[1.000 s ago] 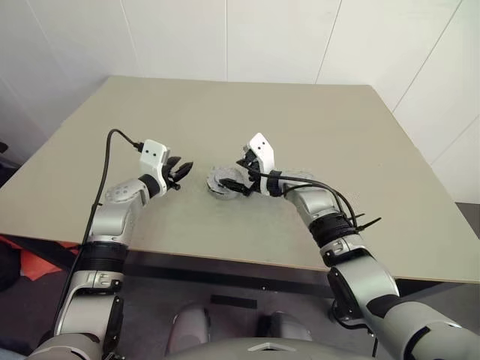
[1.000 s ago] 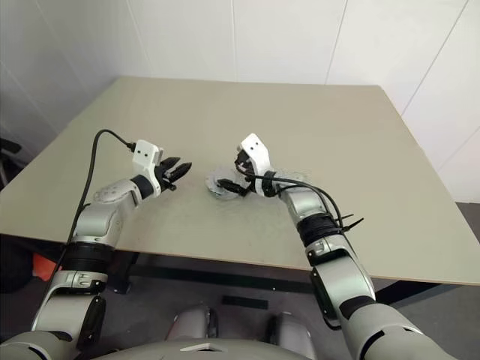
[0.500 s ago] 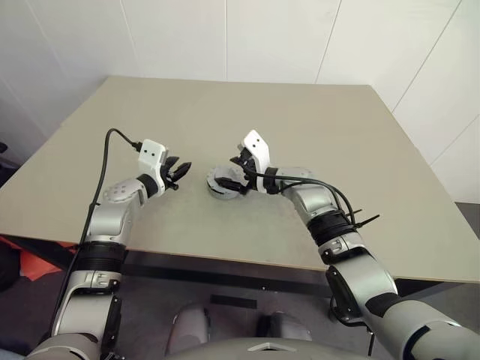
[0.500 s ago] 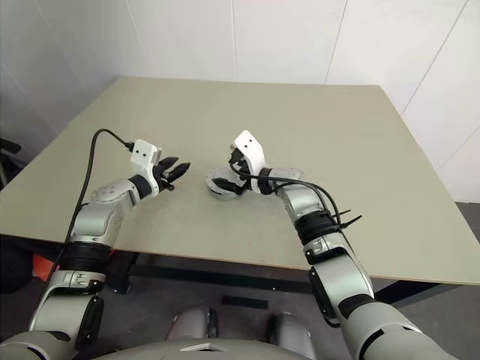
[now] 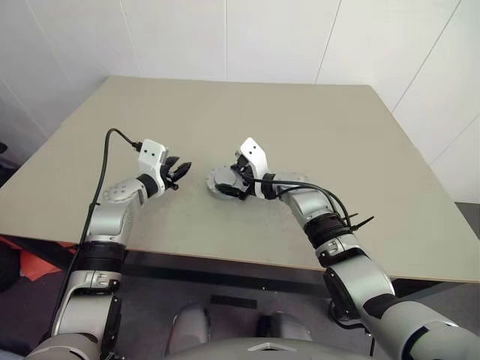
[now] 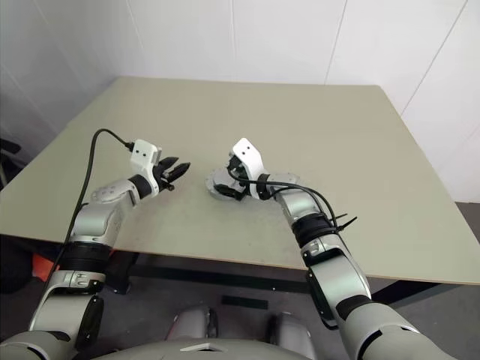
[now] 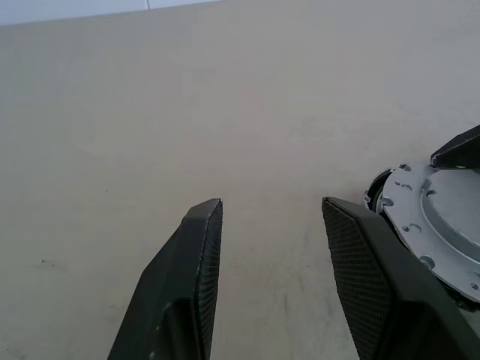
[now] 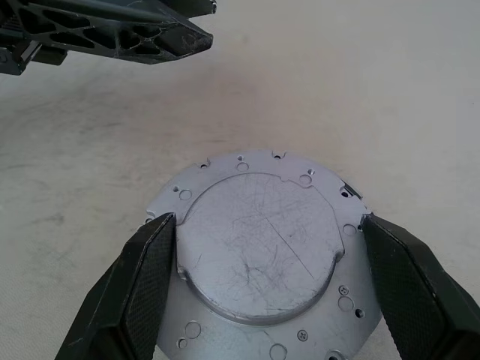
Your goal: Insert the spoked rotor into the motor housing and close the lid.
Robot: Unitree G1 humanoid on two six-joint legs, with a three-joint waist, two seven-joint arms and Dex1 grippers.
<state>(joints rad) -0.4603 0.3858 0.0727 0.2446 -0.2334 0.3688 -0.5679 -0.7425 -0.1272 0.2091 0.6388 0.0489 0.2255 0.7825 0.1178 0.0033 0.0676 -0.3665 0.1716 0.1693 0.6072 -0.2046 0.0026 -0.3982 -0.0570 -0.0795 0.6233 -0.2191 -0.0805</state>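
The right gripper [image 8: 262, 262] is closing on the lid [image 8: 259, 251] at its rim, one finger on each side, plain grey face up; the jaws stand wide because the disc is wide. The lid sits on top of the motor housing [image 5: 219, 186], which rests on the table [image 5: 300, 120] near its front edge; only a dark sliver of the housing is visible below the disc in the left wrist view, so whether the lid is fully seated cannot be told. The spoked rotor is presumably inside, hidden under the lid. The left gripper [image 7: 274, 225] hangs just beside the housing with its fingers parted and nothing between them.

Risks from this position:

- Tilted seating: the grip will be on two opposite points only; if the lid is pressed down off level, one edge may ride up on the housing rim and jam.
- Misalignment: if the rim notches and holes do not line up with the housing, the lid may rest on top without closing.
- Drag on release: if the fingers open unevenly, one pad may pull the lid sideways or shift the unrestrained housing across the table.
- Collision: the left gripper is close enough to nudge the housing.
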